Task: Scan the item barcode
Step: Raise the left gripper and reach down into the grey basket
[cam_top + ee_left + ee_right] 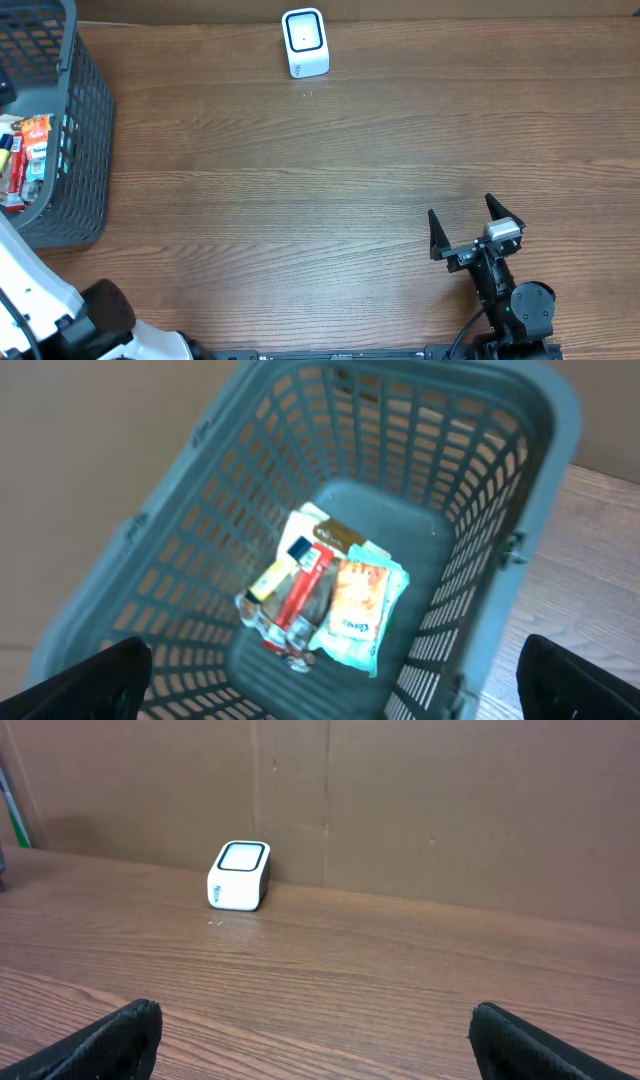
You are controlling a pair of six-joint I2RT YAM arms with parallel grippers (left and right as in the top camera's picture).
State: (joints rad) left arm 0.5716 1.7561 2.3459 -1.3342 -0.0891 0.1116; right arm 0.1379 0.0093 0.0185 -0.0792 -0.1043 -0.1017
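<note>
While its fingers stand spread and empty, the left claw [335,685] hangs above the snack packets [320,600] in the grey basket [470,510]. Lifting just 1, barcode outward, seems best. The right claw [468,226] sits spread and idle, and the white scanner [304,42] stands at the far edge of the desk [300,200].

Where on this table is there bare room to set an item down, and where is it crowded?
The tabletop is bare between the basket, the scanner and the right tool. Crowded: the basket floor, piled with packets.
</note>
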